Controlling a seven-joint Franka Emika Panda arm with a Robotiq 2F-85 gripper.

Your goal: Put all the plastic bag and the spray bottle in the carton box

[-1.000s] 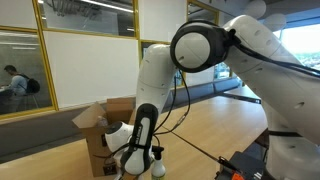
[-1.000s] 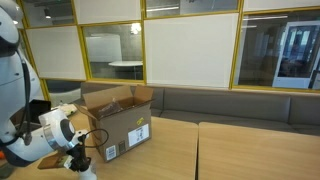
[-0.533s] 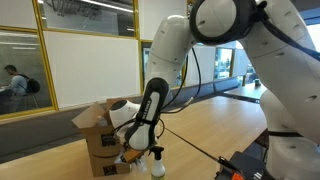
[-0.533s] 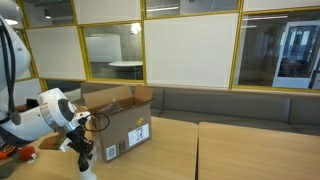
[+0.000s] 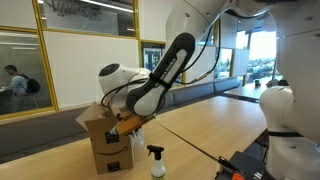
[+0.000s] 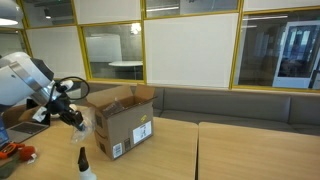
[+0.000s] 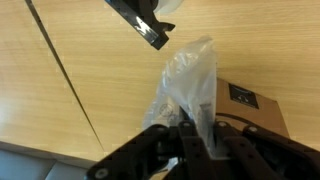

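My gripper is shut on a clear plastic bag, which hangs from the jaws in the wrist view. In both exterior views the gripper is lifted beside the open carton box, level with its top edge. The bag dangles by the box's flap. The white spray bottle stands upright on the wooden table in front of the box. Its dark trigger head shows at the top of the wrist view.
The box stands on a wooden table made of two tops with a seam. A grey bench runs along the glass wall behind. Orange items lie at the table's edge. Black equipment sits at a corner.
The arm has risen from low on the table next to the spray bottle up to the box's top edge, carrying the plastic bag. The spray bottle stayed in place.
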